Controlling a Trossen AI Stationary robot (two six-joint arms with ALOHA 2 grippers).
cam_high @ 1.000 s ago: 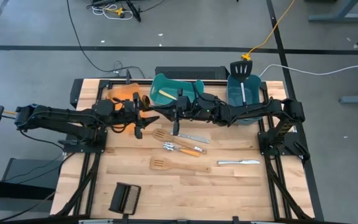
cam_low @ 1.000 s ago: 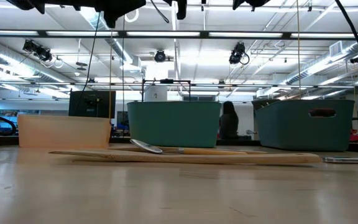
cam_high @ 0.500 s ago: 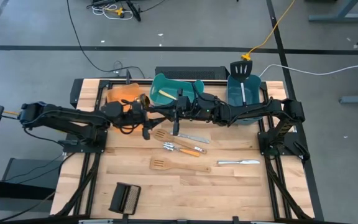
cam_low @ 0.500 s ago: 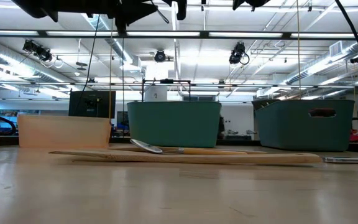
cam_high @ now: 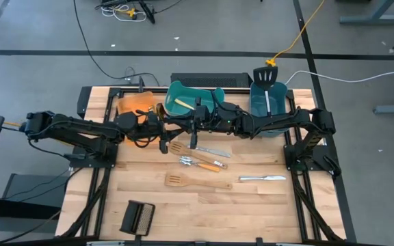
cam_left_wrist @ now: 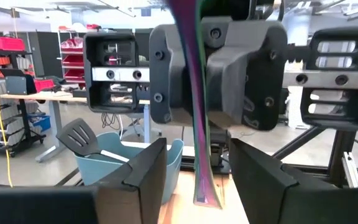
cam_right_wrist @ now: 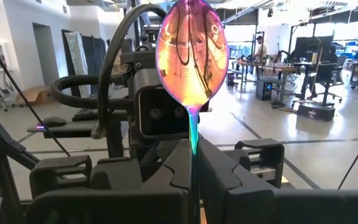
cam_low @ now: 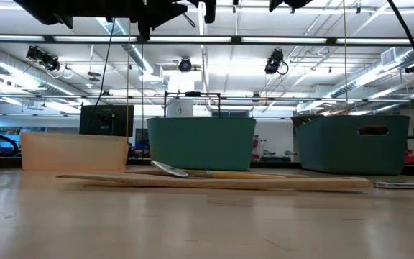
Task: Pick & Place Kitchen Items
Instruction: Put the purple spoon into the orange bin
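Wooden tabletop [cam_high: 252,205] carries our landmark, the middle teal bin [cam_high: 190,99]. Just in front of it we see the right gripper [cam_high: 193,130], jaws pinching an iridescent pink spoon [cam_right_wrist: 192,53], facing the left gripper [cam_high: 161,133], jaws spread around its handle. Wooden spatulas [cam_high: 190,181] lie farther forward.

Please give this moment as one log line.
right gripper: shut on shiny pink spoon | left gripper: open around spoon handle | phase: likely handover
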